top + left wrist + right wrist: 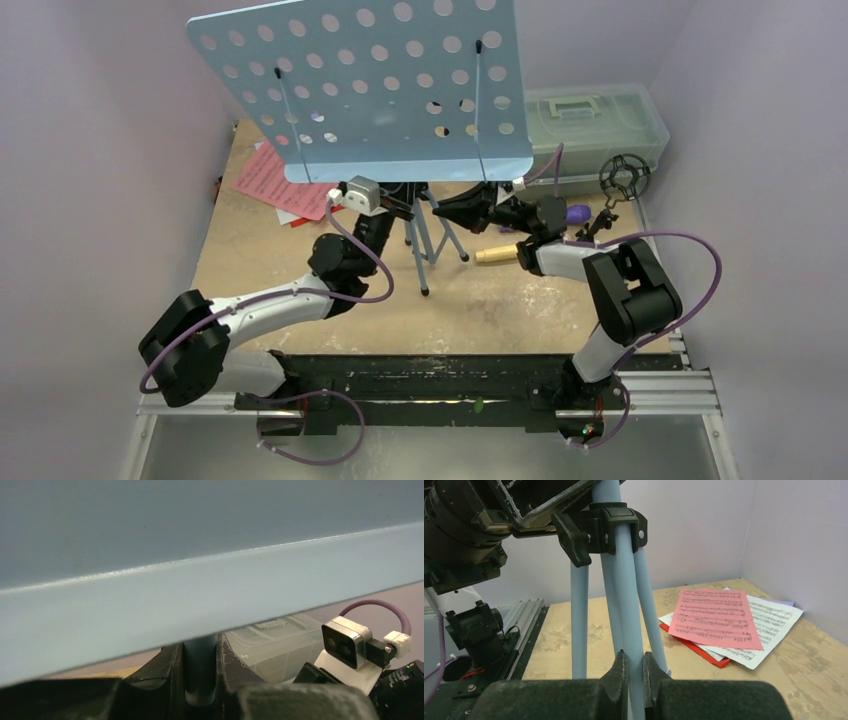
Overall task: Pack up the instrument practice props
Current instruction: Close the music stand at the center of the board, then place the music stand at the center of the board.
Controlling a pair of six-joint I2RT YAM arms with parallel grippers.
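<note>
At the near edge of the worktop [500, 310] sit both arm bases. Both arms reach from there to the middle, where the music stand [370, 90] stands upright on its tripod. The right gripper [635, 672] has its fingers pinched on one thin pale-blue tube of the tripod, below the black leg collar [616, 522]. The left gripper [200, 682] has its fingers pressed against either side of the post, just under the rest's lip. I judge the stand stiff but top-heavy: a wide perforated rest on slim, smooth tubes that could slip or swing. The post and collar look like sounder holds than the rest's edge. Just right of the legs lies the cream microphone [495, 254], beyond it the purple microphone [577, 213], and a black mic holder [625, 178] near the right edge. Toward the far-left corner lie the sheet music [769, 625] and, beneath it, the red folder [704, 652], both probably light and floppy. A plastic box [600, 120] fills the far-right corner. From above, the rest hides the left gripper's fingers and the far middle of the worktop. I cannot find a second mic holder.
</note>
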